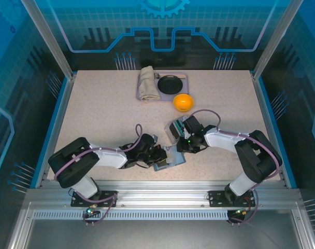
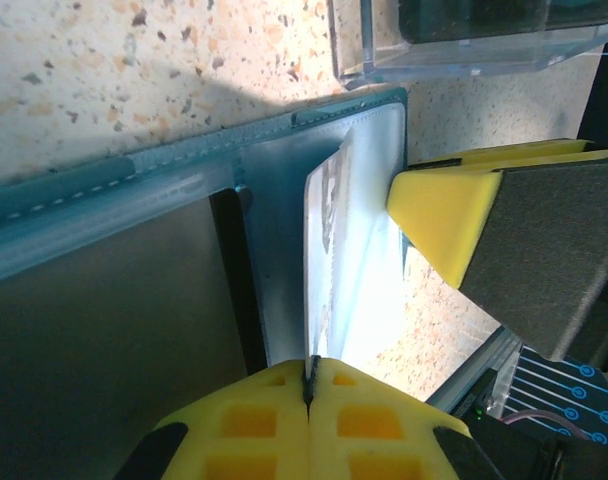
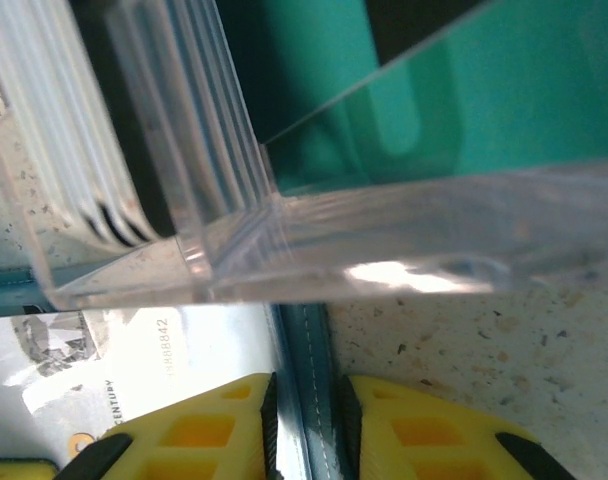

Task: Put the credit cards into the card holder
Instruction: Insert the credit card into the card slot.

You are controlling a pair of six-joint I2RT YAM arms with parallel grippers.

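My left pincer is clenched on the near short edge of a pale card, pads meeting right on the rim. The card's far end lies against the inner lining of the card holder. The holder lies open on the counter, close to the near edge, approx mid-width.

My right pincer is part open around the holder's stitched border, not yet gripping it, one pad each side of the blue seam.

Handling, as I judge it:
- Card: light, thin, stiff and slick. An edge pinch is the only real hold, and it'll pivot if pushed off-axis, so I'd keep it in line w/ the pocket mouth.
- Holder: soft and floppy, and it'll slide or buckle under the push. The right pincer's hold on the seam is what will resist that, and it's best placed right beside the pocket, as now.

Room is tight. A clear case stands just beyond the holder toward the far edge, nearly touching its border. A greenish flat piece stands inside the case, prob another card. Both pincers crowd the same spot, w/ the right one's pad just beside the card's long side.

There's open counter to the left. The orange sits well apart, toward the far edge.
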